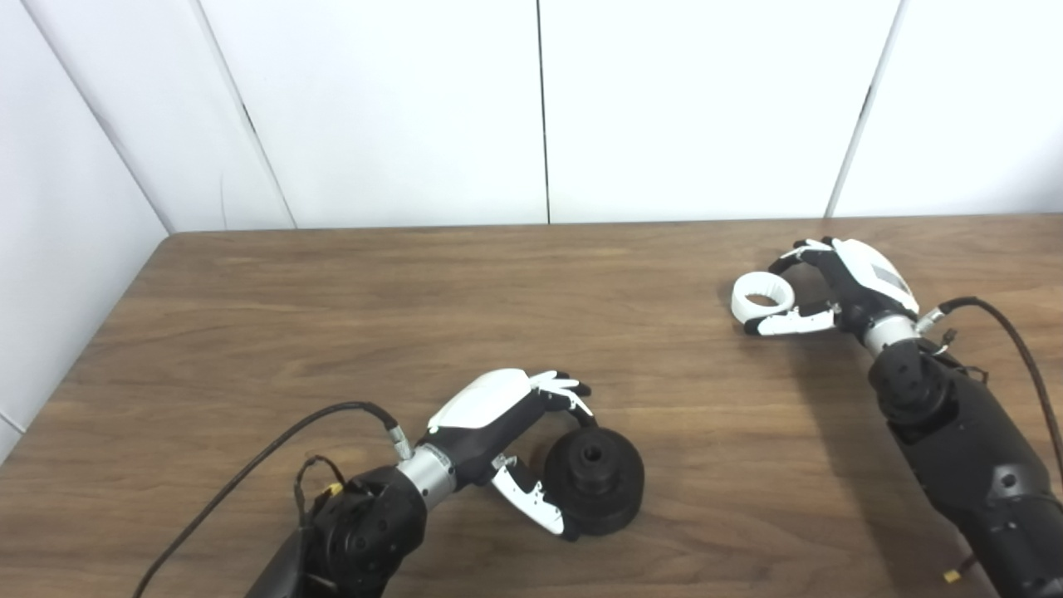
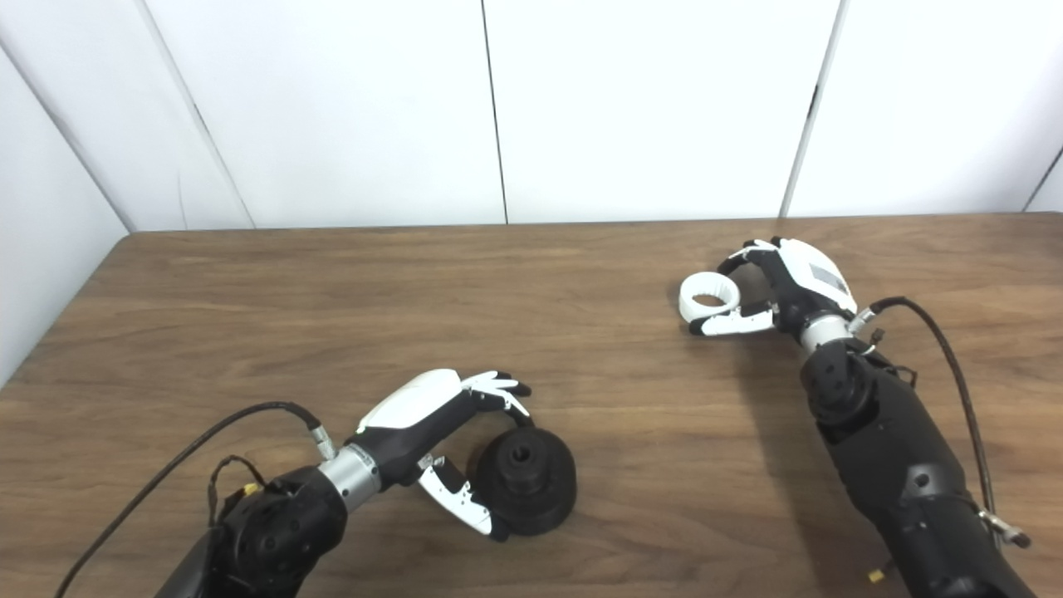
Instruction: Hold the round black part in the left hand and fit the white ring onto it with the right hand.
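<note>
The round black part (image 1: 596,480), a stepped disc with a hole in its top, stands on the wooden table (image 1: 349,299) near the front edge. My left hand (image 1: 516,432) wraps it from the left, with fingers curled over its far top edge and the thumb pressed against its near side. The white ring (image 1: 762,297) lies at the table's right, hole facing up. My right hand (image 1: 818,291) pinches it, the thumb along its near side and the fingers arched over its far right rim. Both parts appear to rest on the table.
White wall panels (image 1: 540,108) rise behind the table's far edge. A wall (image 1: 58,249) runs along the table's left edge. Black cables (image 1: 249,465) trail from both wrists. Bare wood lies between the two hands.
</note>
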